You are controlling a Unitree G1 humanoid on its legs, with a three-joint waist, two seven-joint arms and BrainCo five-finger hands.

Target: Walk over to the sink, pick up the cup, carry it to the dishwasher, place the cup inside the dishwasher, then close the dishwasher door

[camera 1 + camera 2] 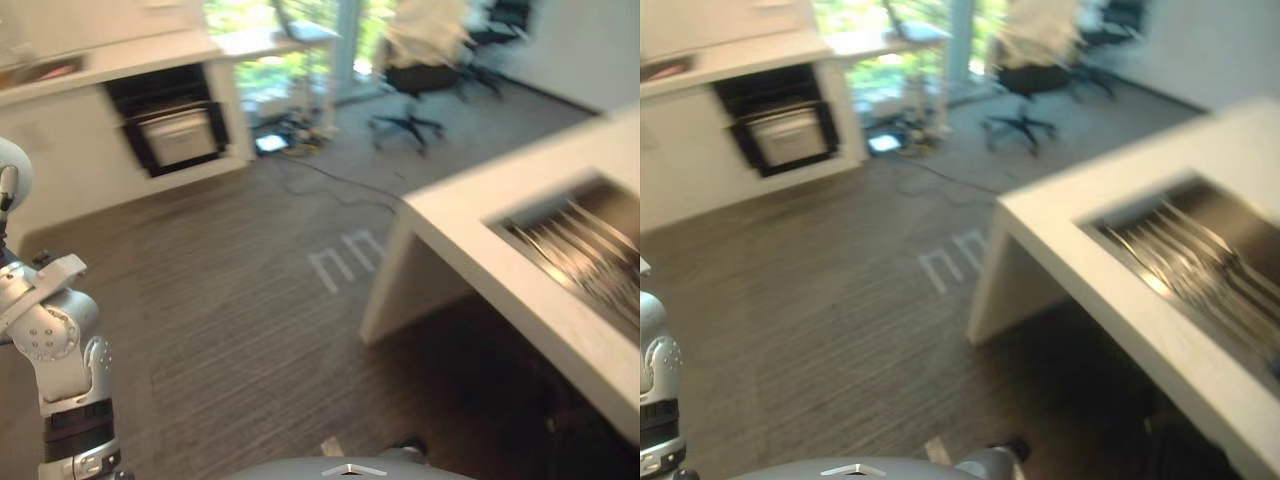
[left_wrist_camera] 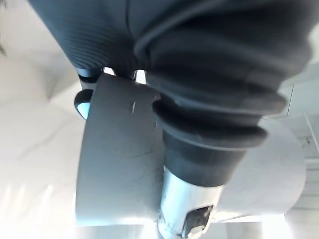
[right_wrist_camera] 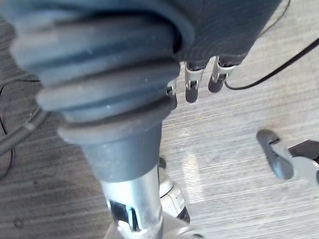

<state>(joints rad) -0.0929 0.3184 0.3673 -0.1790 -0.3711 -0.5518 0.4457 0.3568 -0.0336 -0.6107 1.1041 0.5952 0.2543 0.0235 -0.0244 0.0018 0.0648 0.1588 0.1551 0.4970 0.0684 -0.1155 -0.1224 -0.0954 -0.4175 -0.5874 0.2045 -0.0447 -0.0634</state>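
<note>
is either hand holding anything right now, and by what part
The left hand grips a grey cup round its side wall, a dark fingertip curling past its edge. The right hand hangs open over the floor, empty.

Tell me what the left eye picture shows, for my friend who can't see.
A white counter with a sink holding blurred silver things stands at the right. Across the brown floor, the dark dishwasher sits in white cabinets, and an office chair stands by a bright window.
</note>
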